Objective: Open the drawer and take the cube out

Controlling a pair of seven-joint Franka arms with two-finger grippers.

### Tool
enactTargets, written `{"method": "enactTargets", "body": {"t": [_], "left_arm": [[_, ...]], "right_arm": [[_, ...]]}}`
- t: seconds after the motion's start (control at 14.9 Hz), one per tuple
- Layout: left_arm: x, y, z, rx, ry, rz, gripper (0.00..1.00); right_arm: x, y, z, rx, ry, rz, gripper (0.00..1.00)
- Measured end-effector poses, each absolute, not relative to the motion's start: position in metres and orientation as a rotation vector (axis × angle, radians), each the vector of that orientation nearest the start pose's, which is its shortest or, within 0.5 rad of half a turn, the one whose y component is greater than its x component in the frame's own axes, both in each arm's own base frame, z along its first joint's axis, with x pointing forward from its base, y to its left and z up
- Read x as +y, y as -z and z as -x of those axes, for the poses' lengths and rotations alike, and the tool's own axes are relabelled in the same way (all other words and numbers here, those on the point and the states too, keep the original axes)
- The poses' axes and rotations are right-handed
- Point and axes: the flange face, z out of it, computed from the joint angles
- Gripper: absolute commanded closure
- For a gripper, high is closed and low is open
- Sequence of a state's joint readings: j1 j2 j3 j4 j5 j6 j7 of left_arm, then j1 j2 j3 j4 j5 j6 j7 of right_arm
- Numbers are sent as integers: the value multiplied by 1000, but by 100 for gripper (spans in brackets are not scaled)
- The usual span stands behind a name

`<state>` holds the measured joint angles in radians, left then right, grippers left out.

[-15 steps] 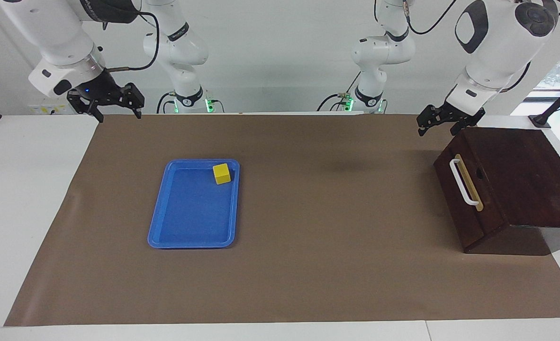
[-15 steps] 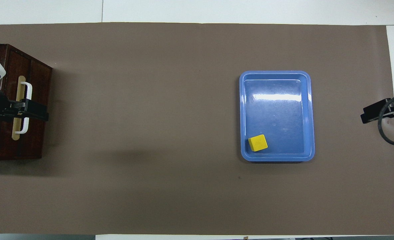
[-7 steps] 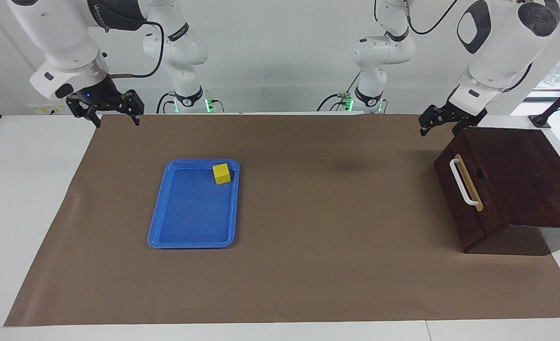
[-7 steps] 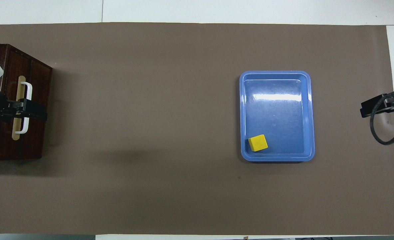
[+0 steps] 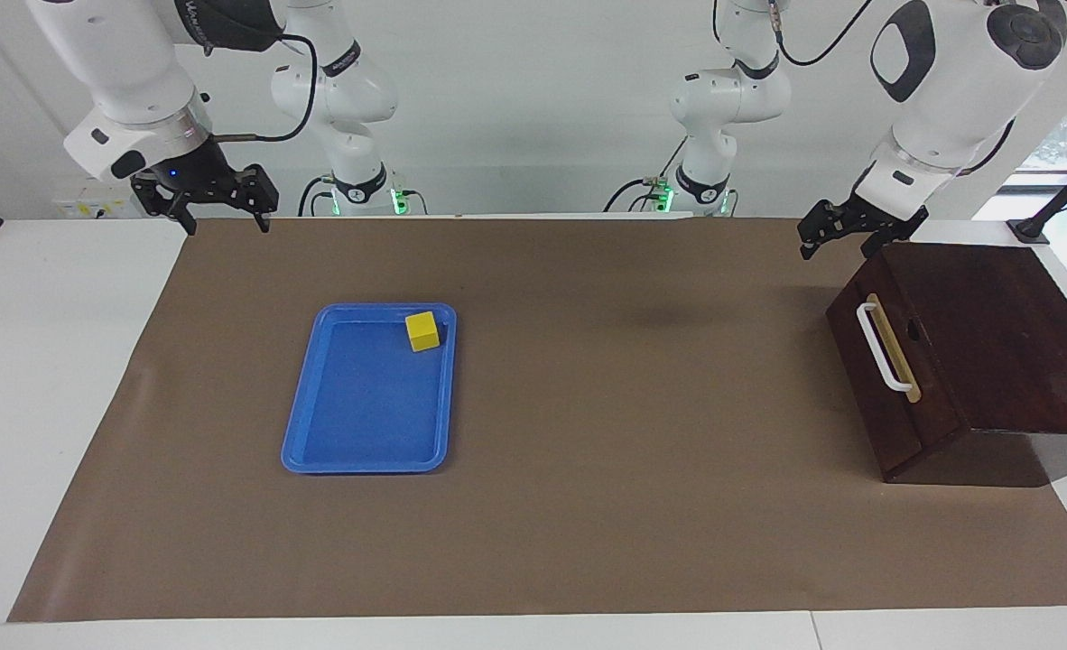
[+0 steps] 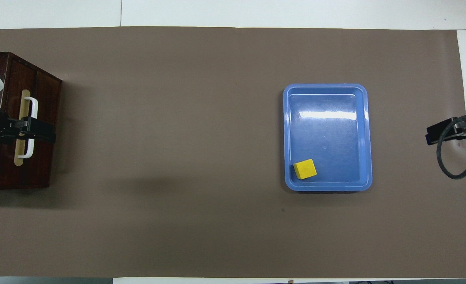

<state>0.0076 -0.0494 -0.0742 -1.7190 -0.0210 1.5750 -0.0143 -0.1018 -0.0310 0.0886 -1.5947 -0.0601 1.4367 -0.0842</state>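
The drawer (image 5: 895,397) is shut in the dark wooden box at the left arm's end of the table, its white handle (image 5: 884,348) facing the middle. It also shows in the overhead view (image 6: 45,98). The yellow cube (image 5: 422,330) lies in the blue tray (image 5: 362,406), in the corner nearest the robots; it also shows in the overhead view (image 6: 304,169). My left gripper (image 5: 837,249) is open and empty, up in the air by the box's top corner, apart from the handle. My right gripper (image 5: 227,224) is open and empty, over the mat's edge at the right arm's end.
The blue tray (image 6: 327,130) sits on a brown mat (image 5: 606,506) that covers most of the table. White table (image 5: 46,406) shows around the mat. The box top (image 5: 994,334) is flat and stands taller than all else.
My right gripper has shifted slightly and its wrist has turned a little. The left gripper has barely moved. The cube, tray and drawer have not moved.
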Motion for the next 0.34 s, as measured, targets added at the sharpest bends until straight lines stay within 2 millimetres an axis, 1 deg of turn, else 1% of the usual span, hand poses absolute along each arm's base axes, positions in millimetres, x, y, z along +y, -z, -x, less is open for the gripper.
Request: {"method": "enactTargets", "body": {"t": [0.34], "left_arm": [[-39,-582,-533,80,-150,3150,0]], "right_arm": [[-19,-615,-528,-88,-234,3185,0]]}}
